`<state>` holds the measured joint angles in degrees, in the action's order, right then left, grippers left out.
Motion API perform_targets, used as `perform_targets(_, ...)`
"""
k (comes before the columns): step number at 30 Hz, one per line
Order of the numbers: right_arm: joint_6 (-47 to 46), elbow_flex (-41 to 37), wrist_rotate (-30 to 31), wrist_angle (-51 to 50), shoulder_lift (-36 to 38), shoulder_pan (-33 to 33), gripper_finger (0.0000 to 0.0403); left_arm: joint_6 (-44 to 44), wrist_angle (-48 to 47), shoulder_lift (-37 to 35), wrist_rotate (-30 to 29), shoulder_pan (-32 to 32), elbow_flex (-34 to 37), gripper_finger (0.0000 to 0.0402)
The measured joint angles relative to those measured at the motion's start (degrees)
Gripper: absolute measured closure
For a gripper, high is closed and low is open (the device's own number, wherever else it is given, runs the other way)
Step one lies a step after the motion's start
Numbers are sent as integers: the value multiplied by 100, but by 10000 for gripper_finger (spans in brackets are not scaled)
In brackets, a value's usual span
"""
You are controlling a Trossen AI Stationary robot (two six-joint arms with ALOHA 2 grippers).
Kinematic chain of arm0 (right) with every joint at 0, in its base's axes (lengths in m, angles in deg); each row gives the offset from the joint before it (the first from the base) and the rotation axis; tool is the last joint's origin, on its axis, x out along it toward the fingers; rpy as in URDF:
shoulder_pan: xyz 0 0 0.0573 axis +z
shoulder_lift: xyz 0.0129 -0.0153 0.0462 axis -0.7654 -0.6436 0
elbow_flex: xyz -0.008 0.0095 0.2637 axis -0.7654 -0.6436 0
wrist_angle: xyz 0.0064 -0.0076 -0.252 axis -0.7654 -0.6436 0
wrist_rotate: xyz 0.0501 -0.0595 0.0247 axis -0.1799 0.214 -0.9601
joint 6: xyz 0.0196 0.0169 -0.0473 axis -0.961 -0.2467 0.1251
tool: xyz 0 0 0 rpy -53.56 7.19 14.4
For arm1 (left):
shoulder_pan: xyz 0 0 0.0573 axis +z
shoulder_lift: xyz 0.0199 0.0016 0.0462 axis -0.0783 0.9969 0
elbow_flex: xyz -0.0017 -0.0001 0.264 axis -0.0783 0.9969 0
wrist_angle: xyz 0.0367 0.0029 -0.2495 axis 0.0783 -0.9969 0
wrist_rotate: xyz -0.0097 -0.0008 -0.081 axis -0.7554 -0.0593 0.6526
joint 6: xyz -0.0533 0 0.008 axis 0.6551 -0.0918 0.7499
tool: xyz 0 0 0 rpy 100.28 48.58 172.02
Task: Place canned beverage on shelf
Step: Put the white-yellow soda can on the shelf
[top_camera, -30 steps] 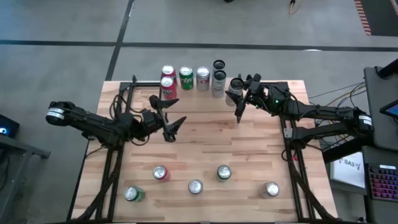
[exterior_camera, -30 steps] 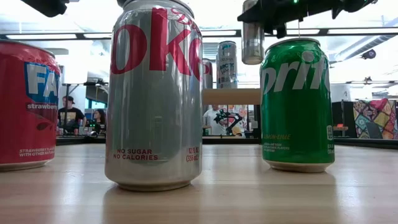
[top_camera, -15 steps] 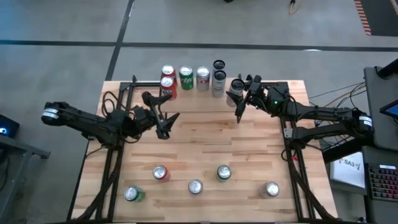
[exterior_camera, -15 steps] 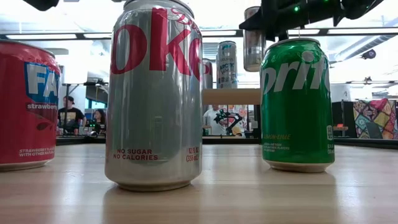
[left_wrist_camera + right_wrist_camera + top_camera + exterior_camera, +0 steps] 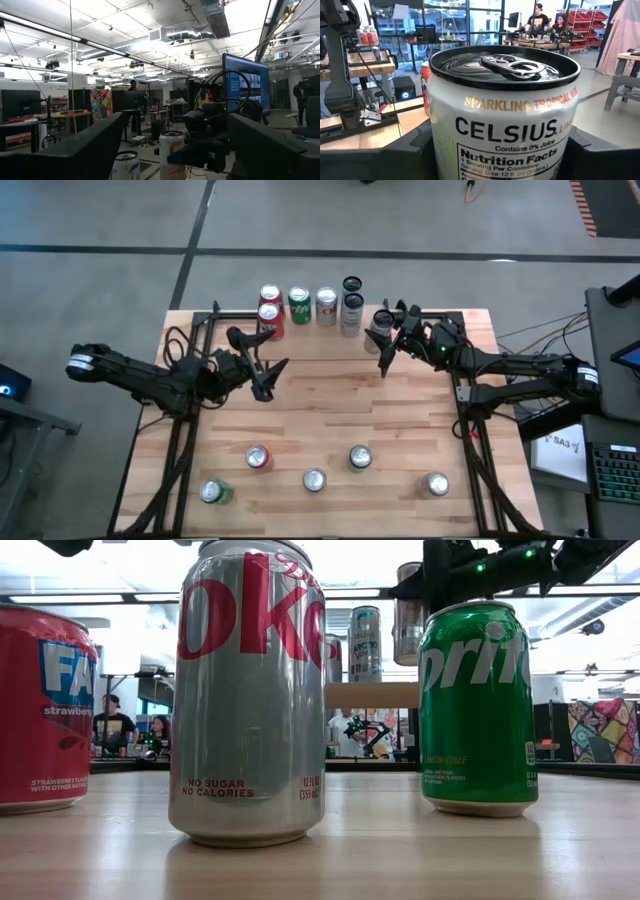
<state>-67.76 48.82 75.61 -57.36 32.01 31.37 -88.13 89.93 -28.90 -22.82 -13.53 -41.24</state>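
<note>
1. Celsius can (image 5: pixel 502 117), white with a black lid, sits clamped in the right gripper (image 5: pixel 383 340), whose jaws press against both sides of its body. It is held off the tabletop (image 5: pixel 330 430) at the far edge, just above the shelf (image 5: pixel 371 695).

2. On the shelf already stand two red cans, a green can (image 5: pixel 299 304), a silver can and two tall slim cans, in a row seen from above.

3. My reading of how the can will handle: a stiff, smooth metal cylinder, likely full and fairly heavy for its size. The wall could slip or dent under a hard pinch, so a hold across the middle of the body, as now, seems best, keeping it upright.

4. The left gripper (image 5: pixel 266 366) hovers over the left middle of the tabletop with its jaws spread wide and nothing between them.

5. Only the right wrist view shows the brand, the pull tab and the printed label.

6. Only the high view shows five more cans near the front of the tabletop. The low view is mostly filled by a Diet Coke can (image 5: pixel 248 690), a Sprite can (image 5: pixel 477 705) and a red Fanta can (image 5: pixel 43 705).
</note>
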Motion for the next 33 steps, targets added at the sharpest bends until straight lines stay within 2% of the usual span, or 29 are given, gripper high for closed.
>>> perform_targets(33, 222, -274, 124, 8, 0, 4, 171, 4, -68, 2, 2, 2, 0, 61)
